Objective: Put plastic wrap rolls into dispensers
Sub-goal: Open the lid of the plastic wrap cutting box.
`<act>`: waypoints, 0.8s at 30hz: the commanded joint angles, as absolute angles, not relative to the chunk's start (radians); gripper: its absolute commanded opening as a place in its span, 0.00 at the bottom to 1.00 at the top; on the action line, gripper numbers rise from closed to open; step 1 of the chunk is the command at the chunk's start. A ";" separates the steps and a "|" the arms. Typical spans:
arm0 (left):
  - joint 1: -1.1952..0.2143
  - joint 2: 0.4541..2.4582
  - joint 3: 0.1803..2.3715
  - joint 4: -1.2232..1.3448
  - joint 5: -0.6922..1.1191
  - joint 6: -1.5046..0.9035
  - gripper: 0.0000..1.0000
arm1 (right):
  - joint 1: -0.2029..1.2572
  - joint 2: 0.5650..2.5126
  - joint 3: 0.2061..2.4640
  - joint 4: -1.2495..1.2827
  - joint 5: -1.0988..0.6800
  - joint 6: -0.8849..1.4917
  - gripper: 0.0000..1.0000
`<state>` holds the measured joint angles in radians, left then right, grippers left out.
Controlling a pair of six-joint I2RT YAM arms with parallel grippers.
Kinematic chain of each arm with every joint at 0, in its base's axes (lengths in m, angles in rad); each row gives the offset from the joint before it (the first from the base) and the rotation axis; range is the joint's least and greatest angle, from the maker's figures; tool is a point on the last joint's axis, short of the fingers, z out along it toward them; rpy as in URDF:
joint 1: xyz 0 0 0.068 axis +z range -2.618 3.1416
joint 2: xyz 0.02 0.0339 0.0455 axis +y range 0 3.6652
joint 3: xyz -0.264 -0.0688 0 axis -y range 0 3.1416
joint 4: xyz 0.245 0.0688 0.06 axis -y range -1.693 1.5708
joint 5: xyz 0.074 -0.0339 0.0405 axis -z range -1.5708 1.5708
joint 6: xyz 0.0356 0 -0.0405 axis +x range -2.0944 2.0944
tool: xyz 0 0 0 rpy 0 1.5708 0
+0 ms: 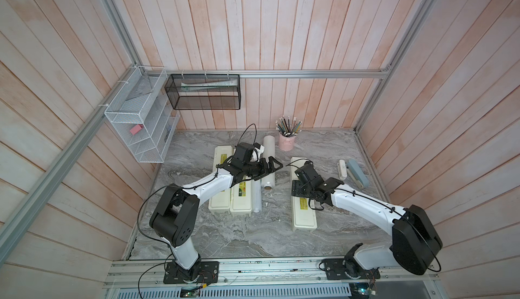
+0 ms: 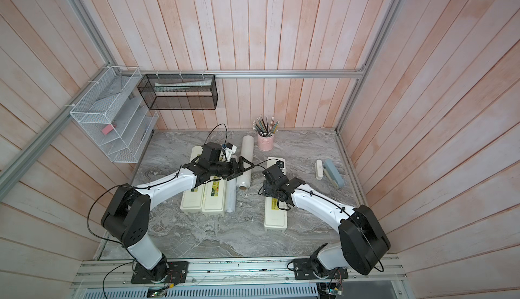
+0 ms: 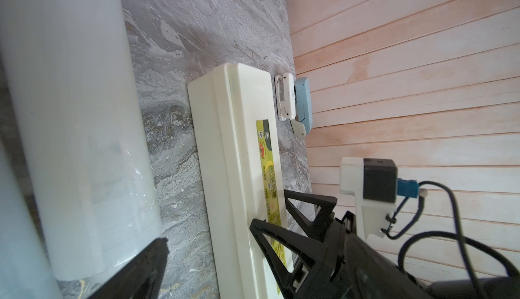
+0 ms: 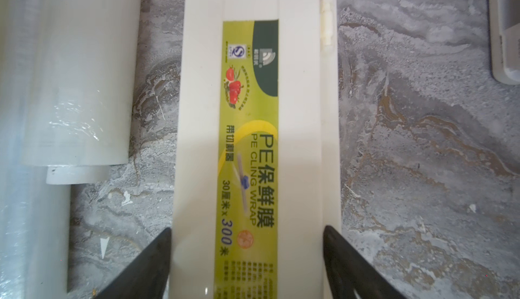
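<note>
A thick white plastic wrap roll [image 1: 269,145] [image 3: 70,115] lies on the marble table. A thinner translucent roll [image 1: 257,196] [image 4: 33,227] rests against it, beside two closed cream dispensers [image 1: 219,202] [image 1: 240,204]. My left gripper [image 1: 274,169] hovers wide open over the thick roll and holds nothing. One of its fingertips [image 3: 157,247] shows near the roll's end. A third closed dispenser [image 1: 305,219] [image 4: 253,115] lies apart to the right. My right gripper [image 4: 247,228] [image 1: 299,192] straddles its lid, with the jaws starting to close on both long sides.
A pink pencil cup [image 1: 287,141] stands at the back. A grey-blue stapler-like object [image 1: 358,172] and a small white item [image 1: 342,168] lie at the right. A white wire rack [image 1: 135,120] and a black mesh basket [image 1: 202,92] hang on the walls.
</note>
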<state>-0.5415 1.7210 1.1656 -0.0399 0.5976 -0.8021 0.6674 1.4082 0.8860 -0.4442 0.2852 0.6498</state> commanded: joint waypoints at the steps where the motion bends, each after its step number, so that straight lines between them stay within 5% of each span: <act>1: -0.535 1.697 1.149 0.009 0.620 -0.824 1.00 | 0.673 1.421 0.853 -0.482 0.305 0.654 0.78; 10: -0.582 1.745 1.160 0.187 0.686 -0.937 1.00 | 0.647 1.354 0.837 -0.429 0.225 0.535 0.65; 24: -0.657 1.923 1.200 0.403 0.673 -1.067 1.00 | 0.488 1.168 0.758 -0.313 -0.005 0.409 0.64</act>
<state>-0.6502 1.9030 1.1610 0.3252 0.6758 -1.0370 0.5079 1.2034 0.7536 -0.3893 0.0357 0.4549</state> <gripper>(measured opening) 0.998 0.754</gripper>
